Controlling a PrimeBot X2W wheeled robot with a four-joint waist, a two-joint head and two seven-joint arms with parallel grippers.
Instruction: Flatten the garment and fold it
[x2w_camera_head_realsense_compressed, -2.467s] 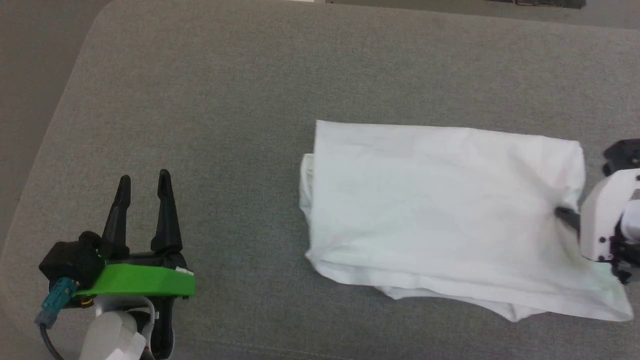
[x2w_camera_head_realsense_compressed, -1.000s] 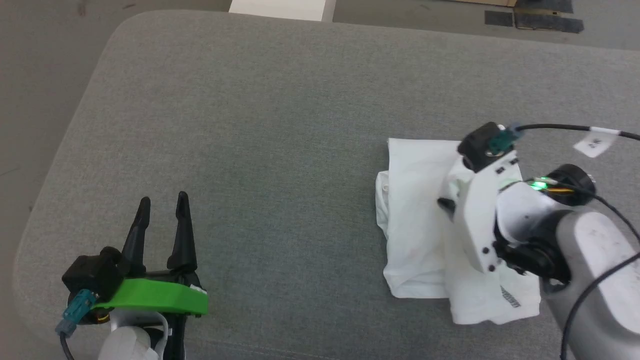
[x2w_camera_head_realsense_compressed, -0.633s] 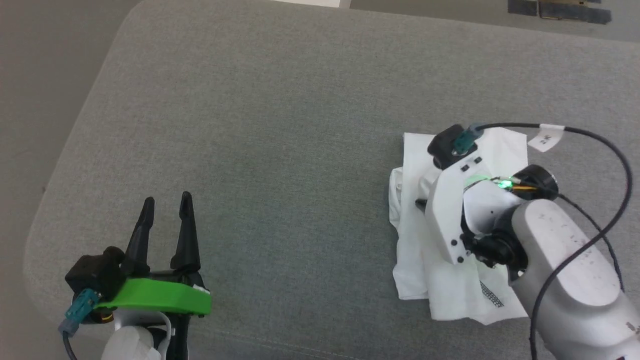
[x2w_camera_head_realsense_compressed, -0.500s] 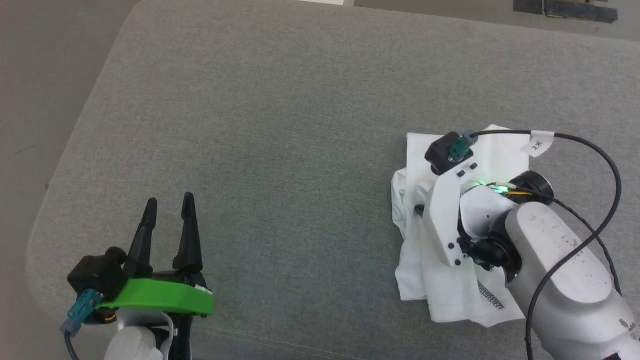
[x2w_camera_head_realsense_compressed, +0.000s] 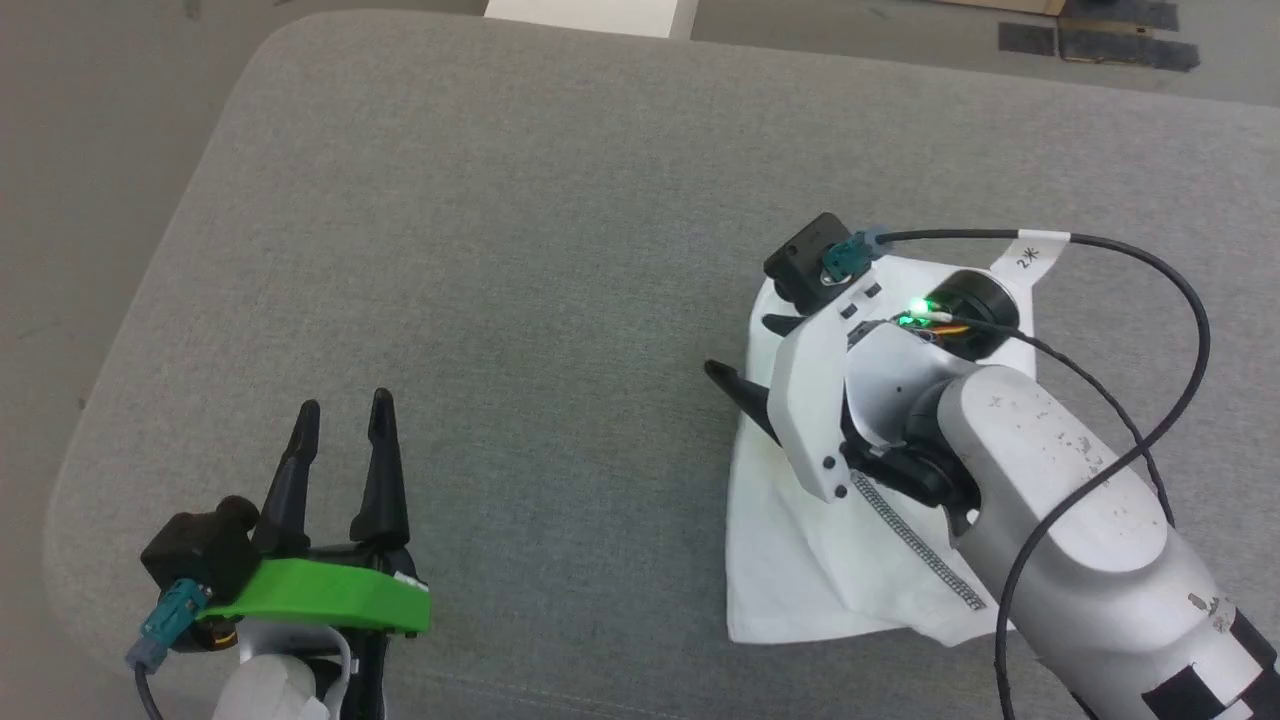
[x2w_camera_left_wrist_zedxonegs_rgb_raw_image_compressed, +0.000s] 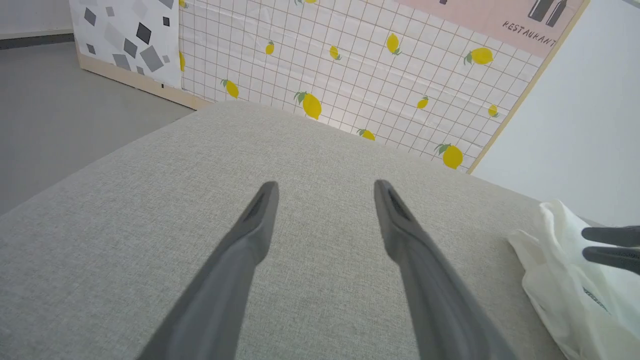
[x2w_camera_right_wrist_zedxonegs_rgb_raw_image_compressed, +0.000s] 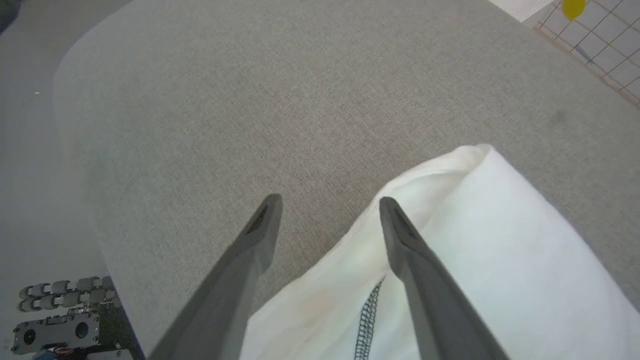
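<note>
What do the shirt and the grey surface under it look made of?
Garment: thin white cloth, matte, probably cotton knit; soft folds, dark zigzag seam stitching. Grey surface: woven upholstery-type fabric, matte; fine weave visible, rounded padded-looking corner.

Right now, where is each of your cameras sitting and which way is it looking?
Head view: on the head, looking down at the grey cushion; shows the left gripper lower left and the right gripper with its pale arm over the white garment.
Left wrist view: on the left wrist, looking along its open fingers across the cushion toward a lemon-patterned wall.
Right wrist view: on the right wrist, looking along its open fingers at the garment's edge.
Shared: all three catch the garment.
</note>
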